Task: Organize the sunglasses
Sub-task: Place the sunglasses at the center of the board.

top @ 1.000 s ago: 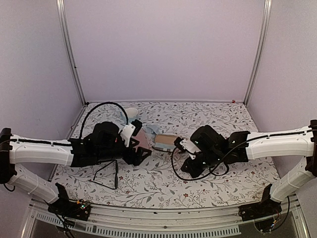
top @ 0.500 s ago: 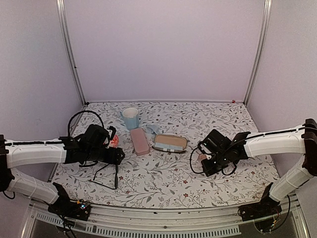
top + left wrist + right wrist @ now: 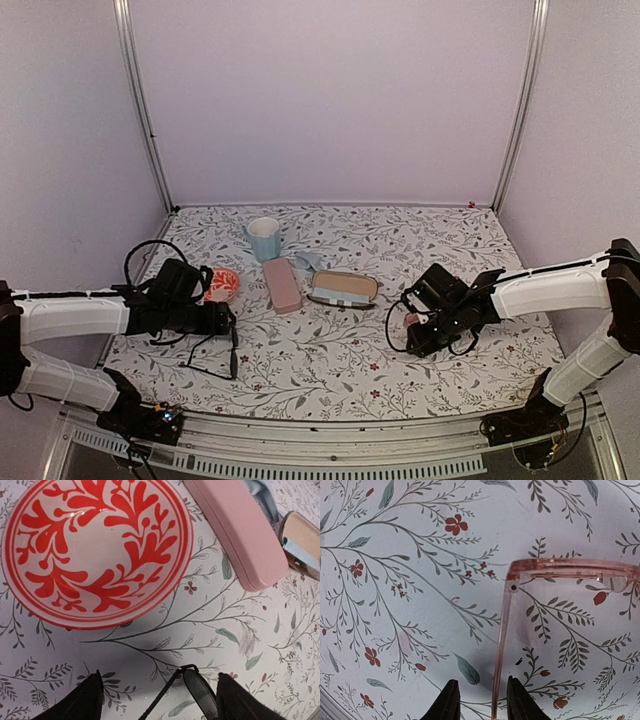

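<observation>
Sunglasses, two pr, both loose on floral table (image 3: 330, 372), neither in a case. Black wire pair (image 3: 200, 696) on L side toward near edge. Pinkish translucent pair (image 3: 560, 570) on R side.

L gripper (image 3: 160, 680): jaws wide, nothing clamped. One dark lens plus a thin wire of the black pair lie on the cloth between the fingers (image 3: 80, 702), closer to the picture-right one. Rest of frame runs off bottom of L wrist view, so long axis not readable there. In top view it is only thin lines just nearward of the gripper. Fold state: can't tell.

R gripper (image 3: 482, 682): jaws narrow but apart. One temple of the pink pair runs from its hinge straight down between the fingertips (image 3: 447, 705), i.e. long axis of temple along the approach and crosswise to the closing direction. Temple sits hard by the picture-right tip, w/ a clear gap to the other, so it looks unclamped. Front of frame goes off at a right angle toward picture-right, past the jaws.

Other items: red-pattern bowl (image 3: 95, 550) just beyond L gripper, pink case (image 3: 235, 535) shut, brown case (image 3: 302, 540) lying open mid-table, cup (image 3: 265, 238) further back.

Judgement: each arm is on its own pair. L nearer black, R nearer pink. Open brown case is closer to R side, so pink pair looks the likelier first fit. A R grip only needs the jaws to close on the temple. L would need to centre over the lens first.
</observation>
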`<control>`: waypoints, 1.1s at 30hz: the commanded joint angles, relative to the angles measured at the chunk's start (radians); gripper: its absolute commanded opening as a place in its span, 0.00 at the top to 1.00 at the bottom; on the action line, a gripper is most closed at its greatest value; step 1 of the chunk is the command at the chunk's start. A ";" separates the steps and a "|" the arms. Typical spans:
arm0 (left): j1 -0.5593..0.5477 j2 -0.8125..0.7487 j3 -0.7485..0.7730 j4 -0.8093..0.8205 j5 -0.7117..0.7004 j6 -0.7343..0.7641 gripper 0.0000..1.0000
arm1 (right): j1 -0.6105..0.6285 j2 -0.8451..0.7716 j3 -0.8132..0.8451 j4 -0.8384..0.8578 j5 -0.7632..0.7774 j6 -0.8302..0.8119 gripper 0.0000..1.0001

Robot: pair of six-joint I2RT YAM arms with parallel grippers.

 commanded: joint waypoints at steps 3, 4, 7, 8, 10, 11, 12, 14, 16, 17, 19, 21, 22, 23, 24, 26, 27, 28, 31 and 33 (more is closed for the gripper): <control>0.012 -0.086 -0.061 -0.015 0.068 -0.038 0.23 | -0.007 0.009 0.013 0.029 -0.018 -0.017 0.66; 0.013 -0.105 -0.069 -0.015 0.071 -0.049 0.23 | -0.006 0.012 0.016 0.029 -0.021 -0.018 0.66; 0.015 -0.159 -0.087 -0.025 0.066 -0.071 0.20 | -0.006 0.017 0.019 0.033 -0.028 -0.021 0.66; 0.015 -0.171 -0.093 -0.028 0.060 -0.078 0.20 | -0.006 0.018 0.020 0.033 -0.029 -0.022 0.66; 0.016 -0.185 -0.101 -0.043 0.054 -0.088 0.17 | -0.006 0.017 0.022 0.035 -0.033 -0.024 0.65; 0.016 -0.195 -0.108 -0.046 0.052 -0.097 0.15 | -0.006 0.015 0.024 0.035 -0.035 -0.025 0.65; 0.016 -0.205 -0.115 -0.046 0.051 -0.106 0.14 | -0.006 0.014 0.026 0.035 -0.037 -0.025 0.65; 0.018 -0.224 -0.130 -0.047 0.048 -0.124 0.13 | -0.005 0.012 0.028 0.035 -0.039 -0.025 0.65; 0.019 -0.233 -0.138 -0.056 0.048 -0.137 0.16 | -0.006 0.007 0.028 0.035 -0.041 -0.027 0.64; 0.019 -0.234 -0.139 -0.061 0.048 -0.142 0.18 | -0.005 0.004 0.028 0.035 -0.042 -0.028 0.64; 0.019 -0.229 -0.149 -0.068 0.052 -0.150 0.21 | -0.005 -0.002 0.028 0.035 -0.043 -0.028 0.64; 0.019 -0.225 -0.160 -0.067 0.055 -0.152 0.27 | -0.006 -0.007 0.028 0.035 -0.041 -0.025 0.64; 0.019 -0.223 -0.164 -0.063 0.059 -0.156 0.29 | -0.007 -0.007 0.029 0.035 -0.042 -0.025 0.64; 0.019 -0.221 -0.167 -0.059 0.069 -0.162 0.32 | -0.006 -0.007 0.030 0.035 -0.042 -0.026 0.64; 0.019 -0.220 -0.168 -0.054 0.077 -0.164 0.35 | -0.006 -0.007 0.031 0.035 -0.042 -0.028 0.64; 0.017 -0.216 -0.168 -0.052 0.084 -0.160 0.40 | -0.006 -0.005 0.032 0.035 -0.043 -0.026 0.64; 0.017 -0.214 -0.167 -0.053 0.086 -0.156 0.43 | -0.006 -0.005 0.033 0.035 -0.044 -0.028 0.64; 0.016 -0.214 -0.168 -0.052 0.089 -0.154 0.47 | -0.006 -0.005 0.035 0.035 -0.045 -0.029 0.64; 0.011 -0.212 -0.168 -0.049 0.108 -0.147 0.58 | -0.006 -0.005 0.038 0.034 -0.046 -0.030 0.64; 0.005 -0.206 -0.168 -0.046 0.123 -0.144 0.62 | -0.006 -0.003 0.041 0.034 -0.046 -0.031 0.64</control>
